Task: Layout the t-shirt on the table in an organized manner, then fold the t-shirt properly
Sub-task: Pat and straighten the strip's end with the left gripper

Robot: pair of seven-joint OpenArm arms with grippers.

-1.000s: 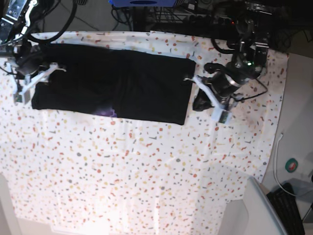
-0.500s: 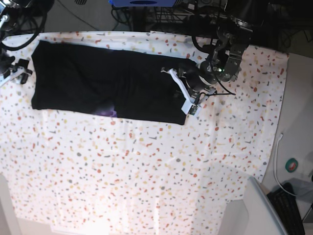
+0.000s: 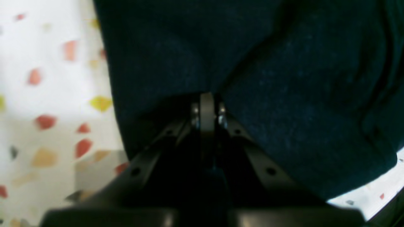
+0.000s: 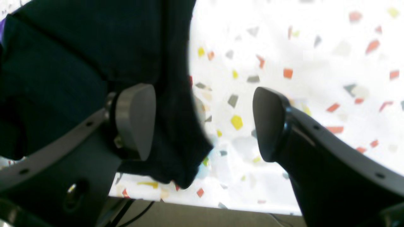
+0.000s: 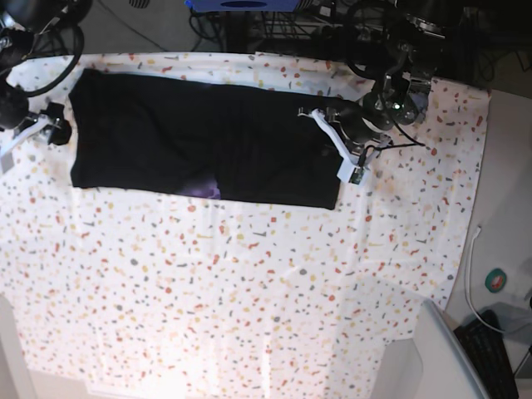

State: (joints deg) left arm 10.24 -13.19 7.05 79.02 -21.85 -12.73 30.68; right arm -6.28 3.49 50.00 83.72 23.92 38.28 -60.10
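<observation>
The black t-shirt (image 5: 191,133) lies as a long folded strip across the far part of the flecked table (image 5: 249,283), a bit of purple print (image 5: 204,189) showing at its near edge. My left gripper (image 5: 331,140) sits on the strip's right end. In the left wrist view that gripper (image 3: 206,107) is shut, with the t-shirt (image 3: 284,78) creasing away from its tips. My right gripper (image 5: 40,129) hovers just off the left end. In the right wrist view it (image 4: 202,123) stands wide open, one pad (image 4: 135,119) over the t-shirt edge (image 4: 170,104), holding nothing.
Dark equipment and cables (image 5: 274,25) crowd the far edge behind the shirt. The table's right edge (image 5: 480,166) drops to the floor, where a green round thing (image 5: 496,280) and a keyboard (image 5: 490,353) lie. A grey panel (image 5: 432,357) stands at the near right corner.
The right gripper opened wider and drew back from above the shirt's left end. The left gripper came onto the right end, and the whole strip has slid to the right.
</observation>
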